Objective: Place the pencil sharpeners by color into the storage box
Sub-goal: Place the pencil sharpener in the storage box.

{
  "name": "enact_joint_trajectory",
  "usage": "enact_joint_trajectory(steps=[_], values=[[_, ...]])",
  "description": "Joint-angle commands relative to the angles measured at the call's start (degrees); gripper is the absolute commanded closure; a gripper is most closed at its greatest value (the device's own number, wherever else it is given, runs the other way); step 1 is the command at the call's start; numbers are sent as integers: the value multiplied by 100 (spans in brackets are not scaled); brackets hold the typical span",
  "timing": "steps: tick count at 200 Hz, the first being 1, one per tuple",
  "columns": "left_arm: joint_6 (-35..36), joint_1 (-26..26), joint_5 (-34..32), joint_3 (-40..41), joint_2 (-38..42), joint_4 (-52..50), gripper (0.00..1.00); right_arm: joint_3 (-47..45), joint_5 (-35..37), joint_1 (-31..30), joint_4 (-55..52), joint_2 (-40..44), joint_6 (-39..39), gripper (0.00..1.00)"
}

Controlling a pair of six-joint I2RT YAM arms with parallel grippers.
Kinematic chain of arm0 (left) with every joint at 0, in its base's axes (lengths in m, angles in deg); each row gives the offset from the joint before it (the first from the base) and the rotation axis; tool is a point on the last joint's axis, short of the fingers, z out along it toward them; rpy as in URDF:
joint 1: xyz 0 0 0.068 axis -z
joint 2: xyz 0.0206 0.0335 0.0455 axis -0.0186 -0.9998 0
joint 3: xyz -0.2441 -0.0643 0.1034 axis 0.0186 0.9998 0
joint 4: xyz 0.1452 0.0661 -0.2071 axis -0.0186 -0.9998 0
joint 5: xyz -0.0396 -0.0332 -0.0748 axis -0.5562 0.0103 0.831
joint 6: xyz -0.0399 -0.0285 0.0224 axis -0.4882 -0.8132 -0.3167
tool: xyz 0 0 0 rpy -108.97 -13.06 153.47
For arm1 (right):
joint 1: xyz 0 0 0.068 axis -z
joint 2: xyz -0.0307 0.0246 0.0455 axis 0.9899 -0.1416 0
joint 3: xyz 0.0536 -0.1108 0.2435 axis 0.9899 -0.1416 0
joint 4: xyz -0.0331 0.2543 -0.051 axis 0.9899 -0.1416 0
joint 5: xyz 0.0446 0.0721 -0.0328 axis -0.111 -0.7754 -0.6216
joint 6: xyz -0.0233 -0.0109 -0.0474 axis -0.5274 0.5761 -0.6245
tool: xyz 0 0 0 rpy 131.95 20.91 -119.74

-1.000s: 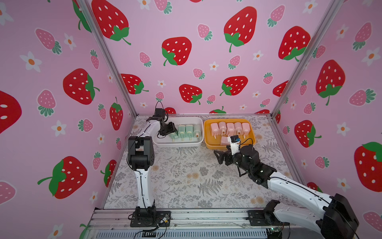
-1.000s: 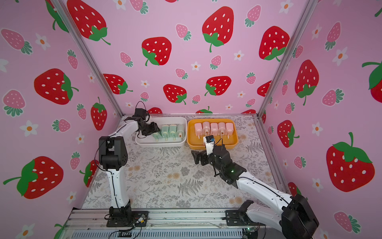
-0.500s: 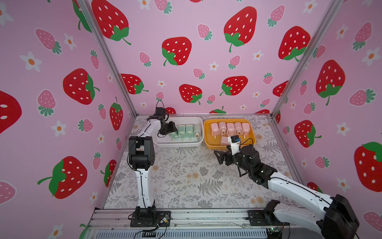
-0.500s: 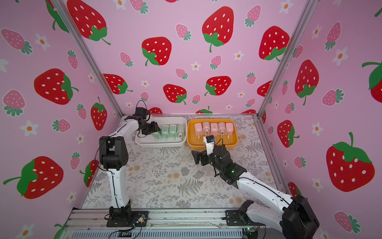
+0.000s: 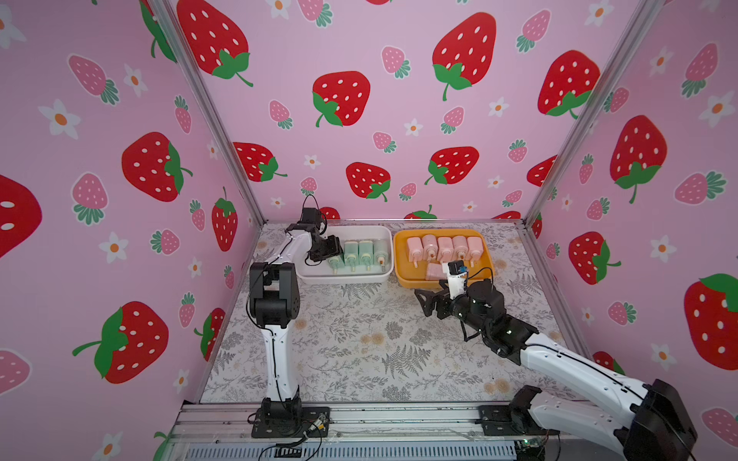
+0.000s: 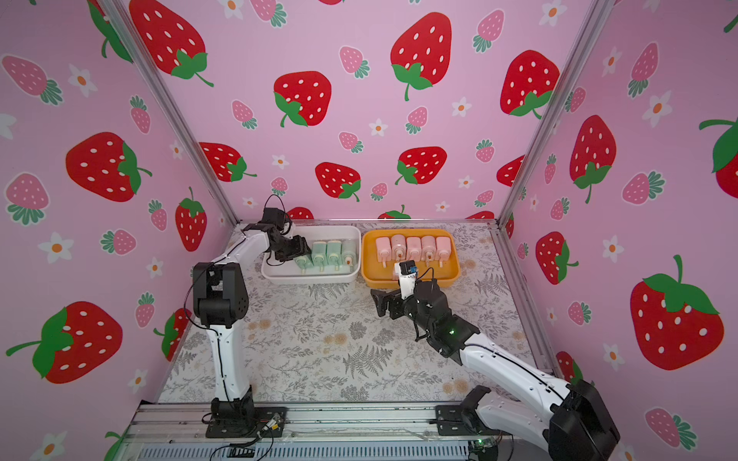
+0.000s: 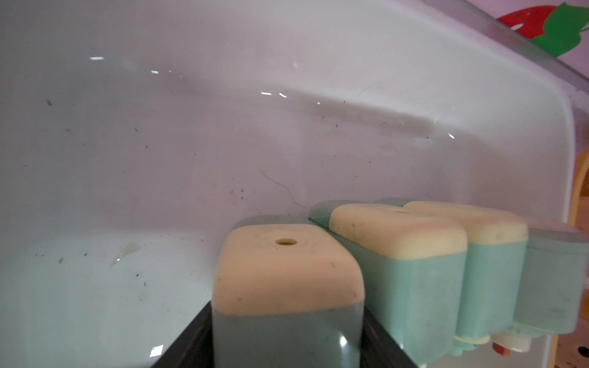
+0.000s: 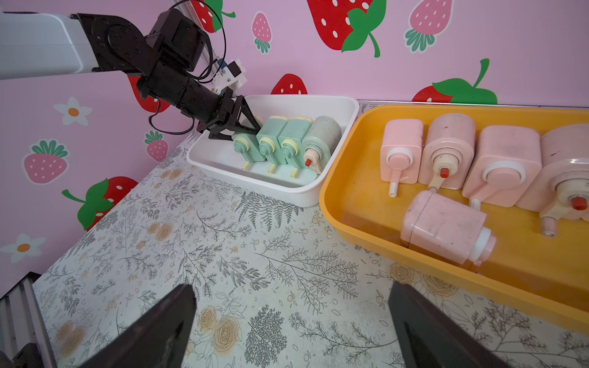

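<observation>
- Setting a mint sharpener (image 7: 287, 286) into the white tray (image 8: 255, 186). It stands between my left jaws, cream end toward my wrist, crank end pointing away past the jaw tips.
- Left jaws flank it closely on both sides. I cannot tell whether they clamp it or merely bracket it.
- Three more mint sharpeners (image 8: 294, 137) sit just outside one jaw, side by side, cranks the same way. Judgement: I hold this one parallel to them so it joins the row and leaves no gap.
- Right jaws are spread wide and empty, hovering over the counter (image 8: 255, 270). Judgement: they wait here, clear of the trays.
- The orange tray (image 8: 350, 210) lies just beyond the right jaw tips, off to one side. It holds five pink sharpeners (image 5: 443, 247) in a row.
- A sixth pink sharpener (image 8: 443, 226) lies crosswise, nearest the right jaws.
- Count: four mint, six pink, all in trays by colour. Judgement: only the left release remains.
</observation>
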Motion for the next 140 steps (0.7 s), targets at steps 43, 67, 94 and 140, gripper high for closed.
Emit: enact_joint_trajectory(steps=[43, 67, 94, 140], values=[[0, 48, 211, -165, 108, 15, 27, -61, 80, -23, -37, 123, 72, 0], [-174, 39, 286, 103, 463, 342, 26, -48, 78, -23, -50, 119, 89, 0], [-597, -6, 167, 638, 879, 977, 15, -63, 97, -25, -64, 171, 115, 0], [-885, -4, 199, 716, 706, 1195, 0, -121, 151, -25, -207, 349, 138, 0]])
